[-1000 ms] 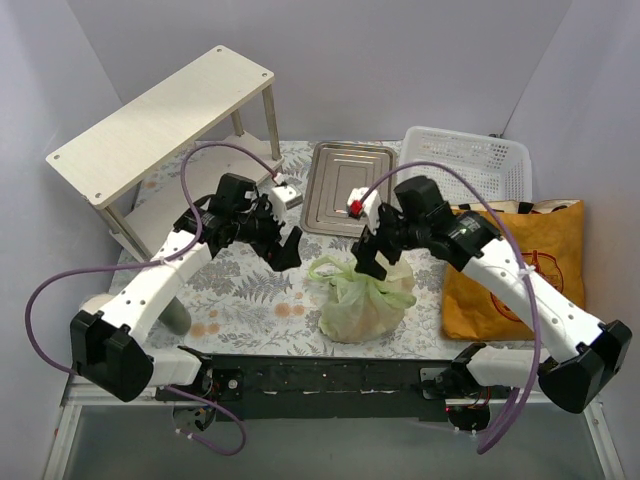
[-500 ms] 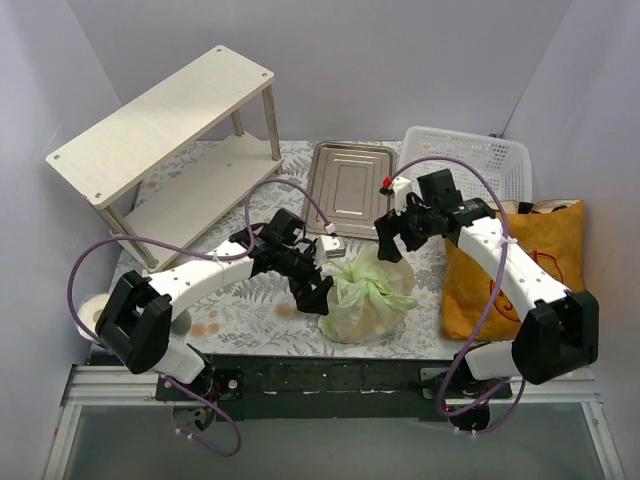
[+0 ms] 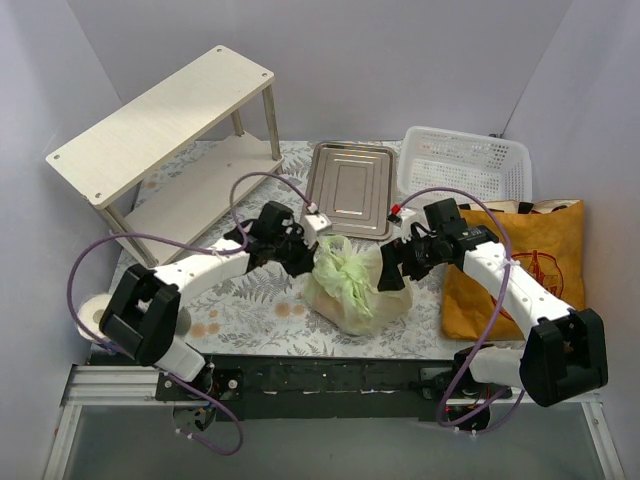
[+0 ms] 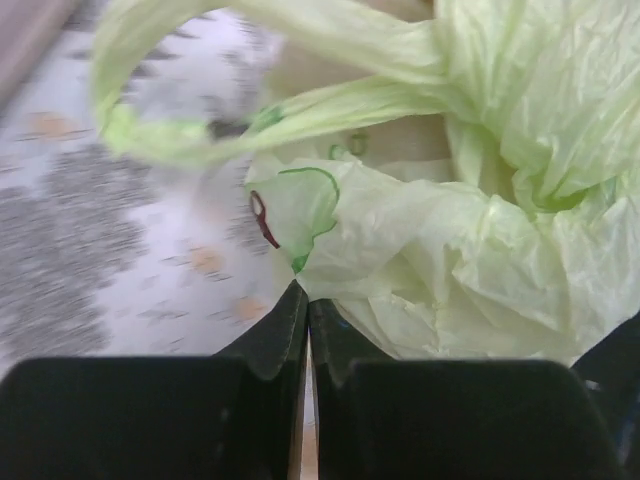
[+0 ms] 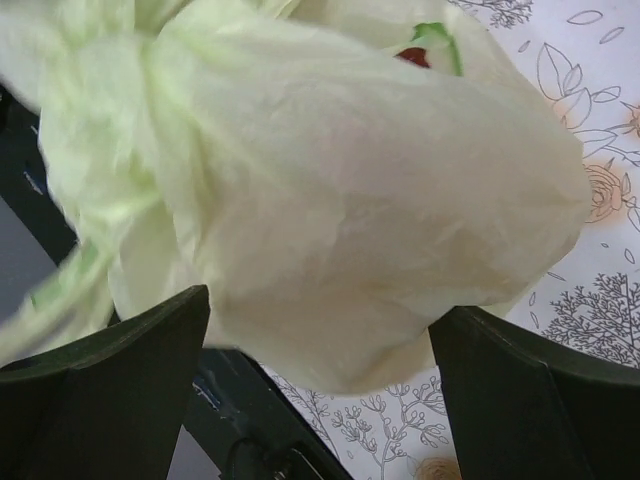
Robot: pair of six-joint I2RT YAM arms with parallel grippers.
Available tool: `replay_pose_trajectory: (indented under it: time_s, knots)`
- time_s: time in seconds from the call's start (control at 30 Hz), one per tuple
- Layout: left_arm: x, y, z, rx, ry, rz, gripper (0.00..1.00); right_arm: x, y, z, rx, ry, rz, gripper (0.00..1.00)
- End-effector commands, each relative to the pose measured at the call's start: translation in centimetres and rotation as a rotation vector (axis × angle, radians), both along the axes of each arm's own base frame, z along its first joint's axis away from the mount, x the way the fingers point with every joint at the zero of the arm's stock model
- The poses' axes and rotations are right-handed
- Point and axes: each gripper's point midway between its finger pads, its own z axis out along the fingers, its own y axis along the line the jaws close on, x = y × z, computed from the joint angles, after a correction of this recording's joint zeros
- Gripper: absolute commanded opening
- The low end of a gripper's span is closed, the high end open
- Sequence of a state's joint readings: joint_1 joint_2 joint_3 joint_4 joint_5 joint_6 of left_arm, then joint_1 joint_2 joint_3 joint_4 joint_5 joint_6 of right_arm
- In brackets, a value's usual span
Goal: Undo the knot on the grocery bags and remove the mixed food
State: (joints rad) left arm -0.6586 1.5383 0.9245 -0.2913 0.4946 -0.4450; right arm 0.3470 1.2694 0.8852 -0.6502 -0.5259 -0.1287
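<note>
Judging by the layout, the step in hand was taken to be the loosening of the knot, with no food yet removed. A thin translucent pale green plastic bag [image 3: 352, 290] was found tied and bulging on the floral-patterned worktop [image 3: 250, 300], between the two arms. A mustard-orange fabric tote [image 3: 530, 262] with black handles was noted lying at the right side, untouched.

The left tool [image 4: 305, 300] was seen clenched, its tips pressed together at a flap of film just below the free handle loop [image 4: 150, 135]. Whether any film was actually caught between the tips could not be established. The right tool [image 5: 320, 330] was found released and spread wide, its fingers [image 5: 110, 380] set either side of the bag's body without closing on it.

The knot [image 4: 535, 190] was observed as a tight gather to the right of the left tool's tips, not between them. For the step to be done well, a grip on a tail of the knot itself, rather than on loose film, is advised. The bag's body should be steadied by the right tool while the tail is drawn out along its own line. A slow pull is recommended, since thin film is judged likely to stretch or tear. The contents could not be identified through the film.
</note>
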Motion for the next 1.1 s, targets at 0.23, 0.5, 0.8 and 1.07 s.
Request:
replay_pose_trajectory:
  time_s: [0.23, 0.5, 0.8, 1.07]
  knots:
    - [-0.3, 4.6, 6.5, 0.018, -0.167, -0.042, 0.53, 3.1, 1.9, 7.8, 0.114, -0.244, 0.080, 0.97]
    - [-2.6, 3.0, 8.4, -0.055, -0.064, -0.127, 0.63, 5.7, 5.0, 9.5, 0.098, -0.346, 0.241, 0.96]
    - [-3.2, 3.9, 5.1, 0.041, -0.063, -0.187, 0.64, 4.7, 10.8, 4.9, 0.006, -0.309, 0.418, 0.95]
    - [-2.2, 6.2, 2.3, 0.161, -0.131, -0.137, 0.00, 6.7, 9.1, 3.6, -0.063, -0.330, 0.352, 0.30]
